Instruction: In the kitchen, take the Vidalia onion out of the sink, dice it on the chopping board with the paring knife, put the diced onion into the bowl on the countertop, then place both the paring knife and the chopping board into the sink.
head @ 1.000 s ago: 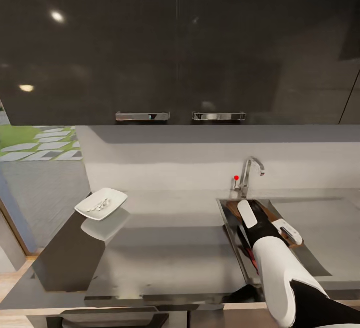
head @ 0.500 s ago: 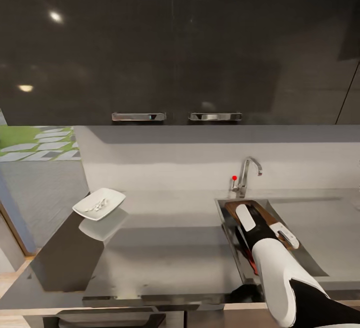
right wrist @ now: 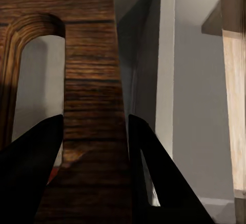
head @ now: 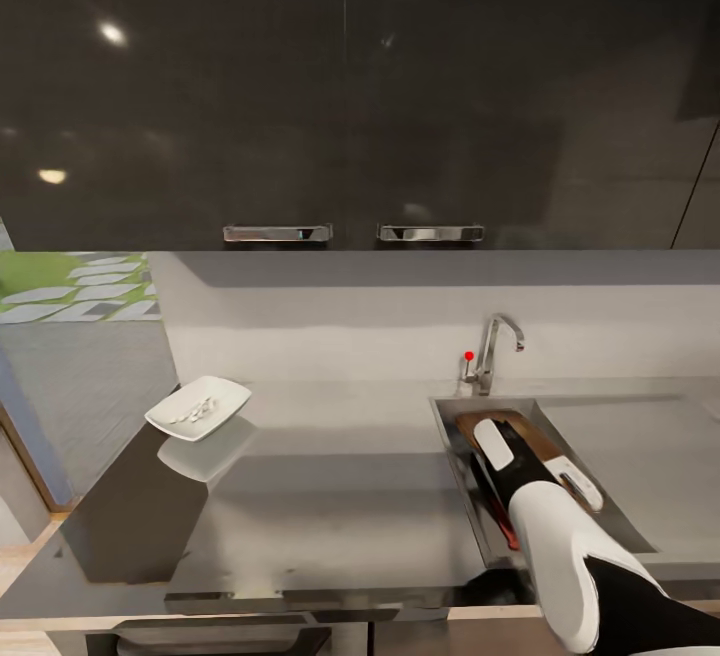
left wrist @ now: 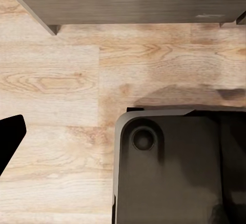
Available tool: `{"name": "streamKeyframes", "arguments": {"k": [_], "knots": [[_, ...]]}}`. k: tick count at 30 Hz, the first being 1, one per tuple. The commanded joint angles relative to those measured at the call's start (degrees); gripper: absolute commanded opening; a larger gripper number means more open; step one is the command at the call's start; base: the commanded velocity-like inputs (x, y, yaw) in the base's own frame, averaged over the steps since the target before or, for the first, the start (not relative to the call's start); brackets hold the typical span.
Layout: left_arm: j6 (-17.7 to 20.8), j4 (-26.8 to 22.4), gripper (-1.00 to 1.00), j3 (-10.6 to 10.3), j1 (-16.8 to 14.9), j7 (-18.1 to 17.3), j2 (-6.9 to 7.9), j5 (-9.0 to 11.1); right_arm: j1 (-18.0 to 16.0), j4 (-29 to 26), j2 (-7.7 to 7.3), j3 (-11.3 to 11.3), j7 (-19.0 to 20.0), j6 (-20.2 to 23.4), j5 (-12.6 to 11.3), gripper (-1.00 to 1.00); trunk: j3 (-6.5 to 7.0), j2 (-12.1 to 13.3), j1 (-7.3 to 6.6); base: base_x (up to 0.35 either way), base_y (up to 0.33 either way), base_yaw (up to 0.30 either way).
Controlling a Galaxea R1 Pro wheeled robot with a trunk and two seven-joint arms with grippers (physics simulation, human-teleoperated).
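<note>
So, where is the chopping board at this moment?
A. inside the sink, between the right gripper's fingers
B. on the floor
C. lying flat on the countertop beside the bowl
A: the chopping board is in the sink, with the right gripper astride its edge by the handle slot.

Dark glossy wall cabinets (head: 350,86) fill the upper part of the head view, with two chrome bar handles (head: 278,234) side by side along their lower edge. A pale backsplash (head: 330,321) runs beneath them. The left wrist view shows light wood plank floor (left wrist: 56,80).
</note>
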Motion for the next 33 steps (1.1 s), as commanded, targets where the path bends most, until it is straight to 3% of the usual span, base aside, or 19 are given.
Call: {"name": "streamKeyframes", "arguments": {"k": [1, 8, 33], "knots": [[-0.1, -0.1, 1.00, -0.5, 0.0, 0.3, 0.05, 0.5, 0.0, 0.7, -0.15, -0.1, 0.0, -0.8, -0.1, -1.00, 0.00, 0.0, 0.02, 0.000, 0.000, 0.000], [-0.1, -0.1, 1.00, -0.5, 0.0, 0.3, 0.05, 0.5, 0.0, 2.1, -0.40, 0.2, 0.0, -2.8, -0.1, -1.00, 0.00, 0.0, 0.02, 0.000, 0.000, 0.000], [-0.2, 1.6, 1.00, -0.7, 0.0, -0.1, 0.14, 0.4, 0.0, 1.8, -0.12, 0.2, -0.3, -2.8, -0.2, -1.00, 0.00, 0.0, 0.02, 0.000, -0.033, 0.000]]}}
